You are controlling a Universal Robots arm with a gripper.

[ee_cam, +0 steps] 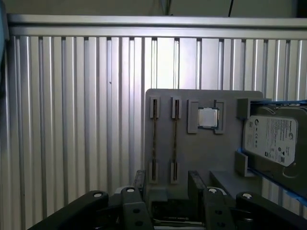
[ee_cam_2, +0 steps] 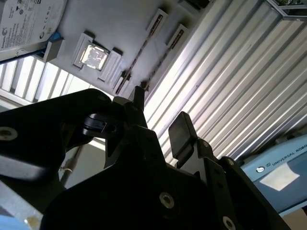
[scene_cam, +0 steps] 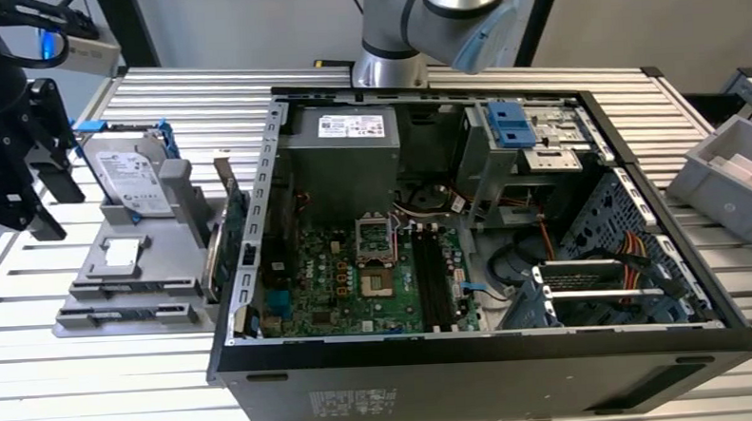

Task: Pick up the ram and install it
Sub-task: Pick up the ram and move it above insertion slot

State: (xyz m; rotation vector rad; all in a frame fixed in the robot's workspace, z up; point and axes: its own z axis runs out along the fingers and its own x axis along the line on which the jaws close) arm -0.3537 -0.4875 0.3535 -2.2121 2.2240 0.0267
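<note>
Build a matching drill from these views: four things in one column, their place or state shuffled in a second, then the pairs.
1 thin dark ram stick
2 silver hard drive
3 square metal-topped chip
4 black claw

A in a blue frame
B open, holding nothing
C on edge in a grey tray's slot
D flat in a square recess

Pairs: 1-C, 2-A, 3-D, 4-B

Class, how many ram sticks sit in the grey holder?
2: one ram stick at the edge of the holder, the other ram stick between it and the square chip.

The fingers are black, the holder grey, the ribbed table silver, the motherboard green.
</note>
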